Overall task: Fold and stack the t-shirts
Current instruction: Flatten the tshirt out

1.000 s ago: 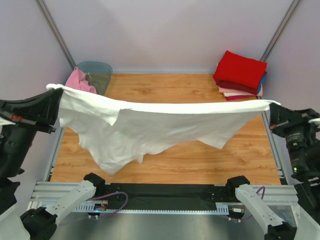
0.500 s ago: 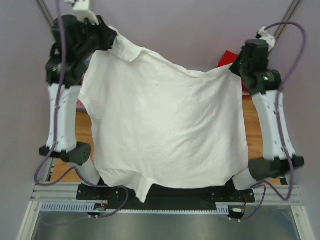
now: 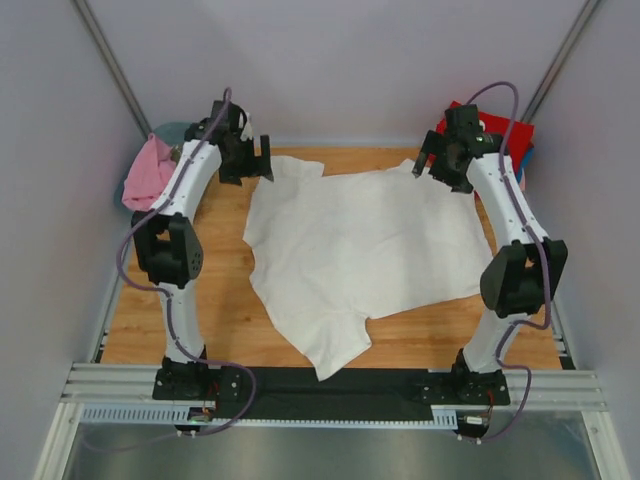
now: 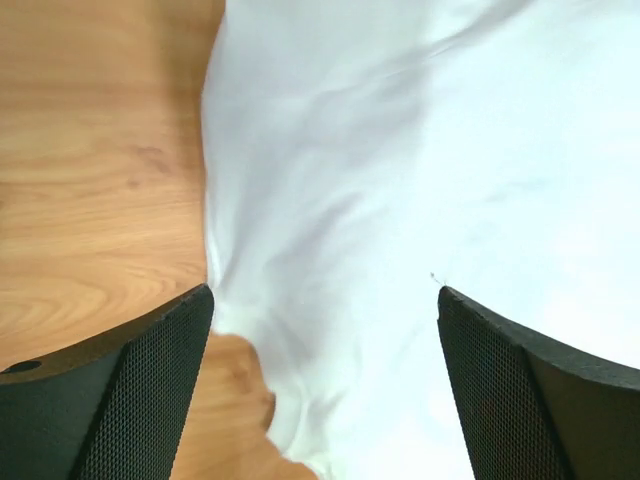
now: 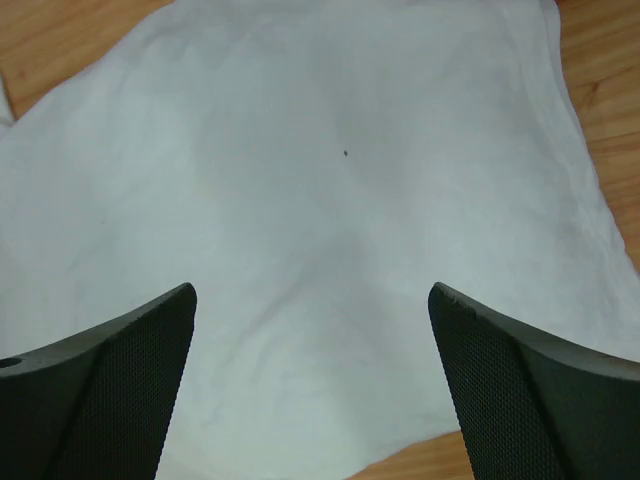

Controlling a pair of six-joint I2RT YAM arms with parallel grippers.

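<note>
White t-shirt (image 3: 360,250) lies spread on the bench (image 3: 420,335), mostly flat, with its near corner bunched into a tail toward the arm bases. Left fingers (image 4: 150,380) and right fingers (image 5: 520,390) are wide apart, gripping nothing, over the shirt's far corners. Far left is the pink t-shirt (image 3: 148,175). Far right is the folded stack (image 3: 505,130), red on top. Step: shirt laid out, folding not yet begun. Next probably means flattening that tail, then pinching one edge to fold across.

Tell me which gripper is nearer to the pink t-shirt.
Left. The left gripper hangs just right of the pink t-shirt in the top view; the right gripper is beyond the white t-shirt.
</note>
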